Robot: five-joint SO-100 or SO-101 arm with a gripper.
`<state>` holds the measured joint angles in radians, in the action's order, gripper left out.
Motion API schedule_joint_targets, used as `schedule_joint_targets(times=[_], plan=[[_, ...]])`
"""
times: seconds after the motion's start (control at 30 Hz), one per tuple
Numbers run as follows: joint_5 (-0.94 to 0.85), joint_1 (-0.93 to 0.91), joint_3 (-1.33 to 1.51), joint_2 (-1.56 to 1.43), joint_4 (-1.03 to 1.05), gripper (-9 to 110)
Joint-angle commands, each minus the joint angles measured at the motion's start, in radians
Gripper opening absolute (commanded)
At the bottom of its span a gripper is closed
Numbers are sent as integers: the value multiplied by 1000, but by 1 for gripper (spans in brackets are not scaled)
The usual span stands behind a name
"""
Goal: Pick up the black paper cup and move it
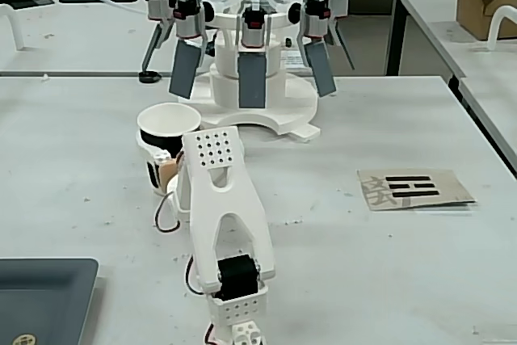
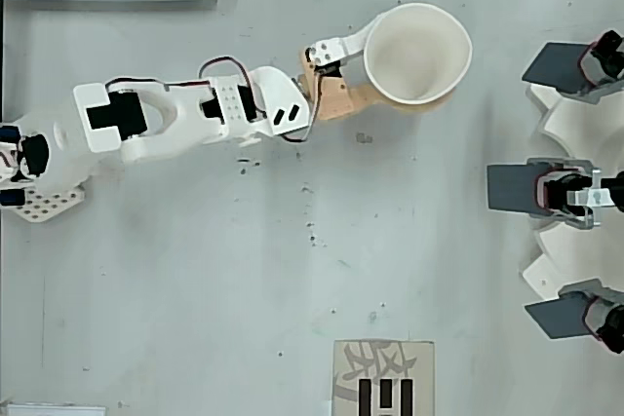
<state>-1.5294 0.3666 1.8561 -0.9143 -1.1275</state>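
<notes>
- Black paper cup (image 1: 167,131), white inside with a white rolled rim, stands upright at the far-left side of the arm in the fixed view; in the overhead view the black paper cup (image 2: 417,53) sits upper centre-right, mouth open to the camera.
- White arm (image 2: 185,116) reaches from its base at the left edge of the overhead view toward the cup; in the fixed view the arm (image 1: 220,199) rises from the bottom centre and hides part of the cup's lower right side.
- Fingers closed on the cup: the white finger (image 2: 341,47) lies against the cup's wall on the upper side in the overhead view, the tan finger (image 2: 343,97) runs along the lower side under the rim. Gripper (image 2: 390,70) wraps the cup at mid-height; in the fixed view the white finger shows as a band around the black wall.
- Cannot tell from either view whether the cup's bottom touches the surface (image 1: 363,280).
- Pale grey surface, speckled with small dark marks.
- Beyond the cup, a white fixture with grey paddles (image 1: 252,70) stands at the far side in the fixed view, near the cup but apart from it.
- Cardboard card with black printed marks (image 1: 414,188) lies flat well to the right in the fixed view.
- Dark grey tray (image 1: 44,296) at the lower-left corner in the fixed view.
</notes>
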Motion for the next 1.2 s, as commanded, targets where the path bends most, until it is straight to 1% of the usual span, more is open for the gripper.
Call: schedule_joint_targets(times=[0.0, 0.27, 0.63, 0.93, 1.17], plan=[[-15, 6, -14, -97, 8, 8], [-29, 3, 123, -242, 32, 7], [-34, -3, 344, -446, -5, 6], [-75, -18, 534, -609, -77, 6], [-140, -60, 690, -710, -137, 5]])
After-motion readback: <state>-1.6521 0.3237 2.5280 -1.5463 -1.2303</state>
